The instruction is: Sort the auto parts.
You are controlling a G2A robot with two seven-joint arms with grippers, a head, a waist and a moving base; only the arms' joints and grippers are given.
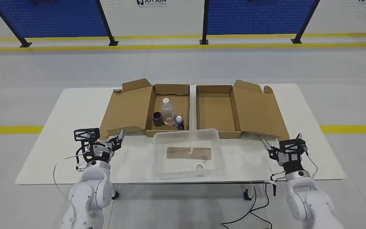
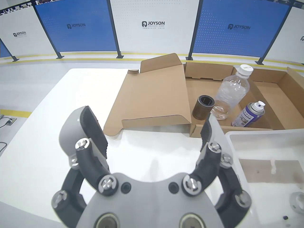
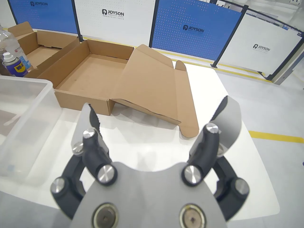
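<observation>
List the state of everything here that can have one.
left tool, open, holding nothing.
right tool, open, holding nothing.
left cardboard box, lid folded open.
right cardboard box, lid folded open.
water bottle, upright, capped.
spray can, upright.
dark cylinder, standing on end.
clear bin, lidless, a small ring inside.

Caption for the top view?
Open left pincer and right pincer flank a clear bin; bottle, spray can, cylinder in one box.

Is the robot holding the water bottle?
No, the water bottle stands inside the cardboard box, beside the spray can.
</observation>
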